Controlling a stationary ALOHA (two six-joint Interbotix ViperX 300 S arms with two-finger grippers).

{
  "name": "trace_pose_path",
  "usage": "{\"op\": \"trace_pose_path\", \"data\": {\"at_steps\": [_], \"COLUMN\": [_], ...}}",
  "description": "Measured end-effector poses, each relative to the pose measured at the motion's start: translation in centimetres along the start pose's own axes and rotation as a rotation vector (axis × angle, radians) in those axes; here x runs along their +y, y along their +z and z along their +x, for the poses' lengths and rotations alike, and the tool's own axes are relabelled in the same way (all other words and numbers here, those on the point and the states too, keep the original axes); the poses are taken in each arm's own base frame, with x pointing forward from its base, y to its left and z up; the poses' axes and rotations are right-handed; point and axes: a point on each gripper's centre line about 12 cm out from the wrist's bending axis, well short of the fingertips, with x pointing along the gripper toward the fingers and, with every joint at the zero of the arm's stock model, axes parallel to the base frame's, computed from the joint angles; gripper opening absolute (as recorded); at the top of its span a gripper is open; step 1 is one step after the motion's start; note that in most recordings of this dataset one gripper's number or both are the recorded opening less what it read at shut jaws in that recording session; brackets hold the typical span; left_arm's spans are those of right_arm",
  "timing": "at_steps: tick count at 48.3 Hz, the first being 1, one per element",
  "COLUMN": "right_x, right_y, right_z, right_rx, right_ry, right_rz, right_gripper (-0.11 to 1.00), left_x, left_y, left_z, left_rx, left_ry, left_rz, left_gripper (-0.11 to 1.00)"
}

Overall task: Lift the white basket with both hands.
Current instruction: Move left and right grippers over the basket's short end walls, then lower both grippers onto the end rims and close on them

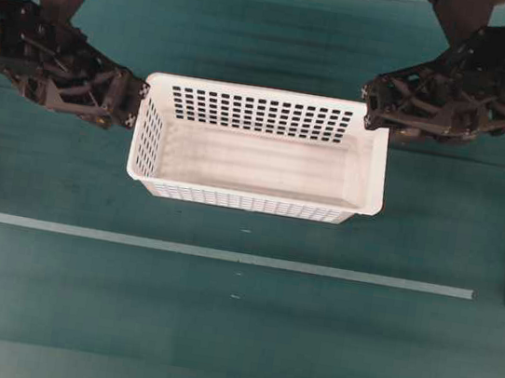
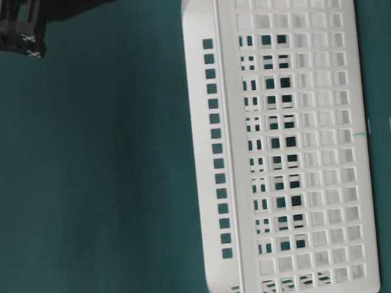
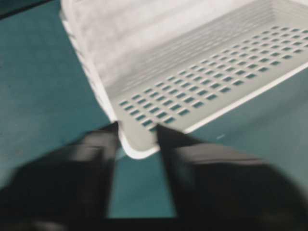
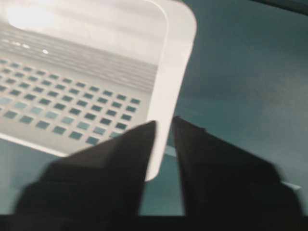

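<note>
Between both spread tools (image 1: 136, 98) (image 1: 369, 107), white basket (image 1: 258, 150) lies lengthwise left-right, mouth up.

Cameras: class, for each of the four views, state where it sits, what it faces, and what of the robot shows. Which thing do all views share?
Overhead: above, looking down on the basket; left gripper and right gripper at its far corners.
Table-level: low, rotated sideways, facing the basket's long wall; arm parts at left edge.
Left wrist: faces a basket corner; blurred fingers straddle its rim.
Right wrist: likewise, fingers straddling the rim.
Shared: the basket.
</note>
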Motion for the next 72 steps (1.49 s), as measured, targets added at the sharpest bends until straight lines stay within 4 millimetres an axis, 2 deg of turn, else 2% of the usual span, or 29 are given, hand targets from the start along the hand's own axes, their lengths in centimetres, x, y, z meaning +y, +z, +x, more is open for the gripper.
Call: {"op": "trace_pose_path", "data": {"at_steps": [4,7,9,12,30,41,49,60,72], "right_x": [0.0,0.0,0.0,0.0,-0.3,0.1,-0.3,-0.7,-0.8], "right_y": [0.0,0.1,0.1,0.1,-0.2,-0.4,-0.8,-1.1,-1.1], "right_z": [0.3,0.5,0.6,0.9,4.9,7.3,9.4,10.4,11.0], "right_rx": [-0.005,-0.008,-0.009,-0.005,0.042,0.036,0.040,0.030,0.027], "right_ry": [0.006,0.011,0.011,0.006,-0.079,-0.072,-0.090,-0.080,-0.080], "right_rz": [0.018,0.032,0.043,0.053,0.128,0.153,0.175,0.199,0.206], "right_gripper": [0.63,0.79,0.89,0.97,0.96,0.96,0.96,0.96,0.96], "left_x": [0.1,0.1,0.1,0.1,1.9,2.9,3.4,3.9,3.9], "left_y": [-0.1,-0.1,-0.1,-0.1,-0.3,-0.3,-0.7,-0.9,-1.0], "left_z": [0.2,0.5,0.7,1.0,3.8,6.9,8.9,10.6,11.2], "left_rx": [0.001,0.005,0.009,0.010,0.033,0.043,0.059,0.071,0.073], "left_ry": [0.001,0.008,0.012,0.013,0.081,0.114,0.139,0.157,0.161], "left_rz": [-0.001,-0.001,-0.002,-0.002,-0.073,-0.119,-0.121,-0.125,-0.125], "left_gripper": [0.83,0.95,0.99,0.97,0.96,0.96,0.96,0.96,0.96]}}
